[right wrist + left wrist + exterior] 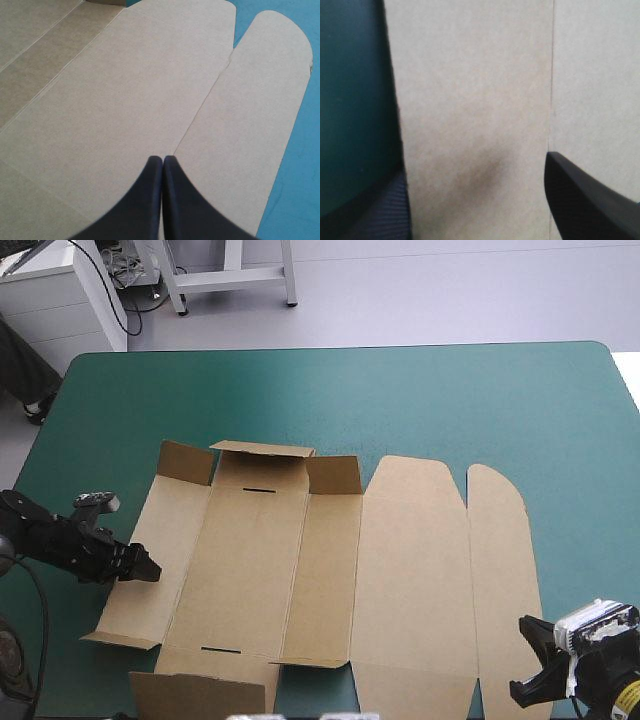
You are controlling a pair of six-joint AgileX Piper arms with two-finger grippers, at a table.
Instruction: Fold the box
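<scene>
Nearest the viewer, off the near right corner of the brown box (250,560), the right end effector (163,159) has its two black fingers pressed together into one point. It holds nothing and aims along the crease between the wide lid panel (410,580) and the narrow rounded tuck flap (500,570). On the left side, the left end effector (150,568) has its fingers spread apart. They straddle the box's left side panel (150,530), one finger by the outer edge over the teal-green cover and the other by the inner crease, gripping nothing. The box is a cut sheet lying open across the middle of the worktop (450,400), nearer its front than its back. The task looks barely begun. A near flap (200,690), a far flap (262,452) and two small corner tabs (187,462) stand partly up, but the long side walls are not raised or tucked and the lid lies flat. Raising and locking those walls is likely what remains. Past the box the worktop is bare to its far edge. Beyond that edge are a pale grey floor (450,290), a white cabinet (60,300) and the legs of a white frame (230,275).
</scene>
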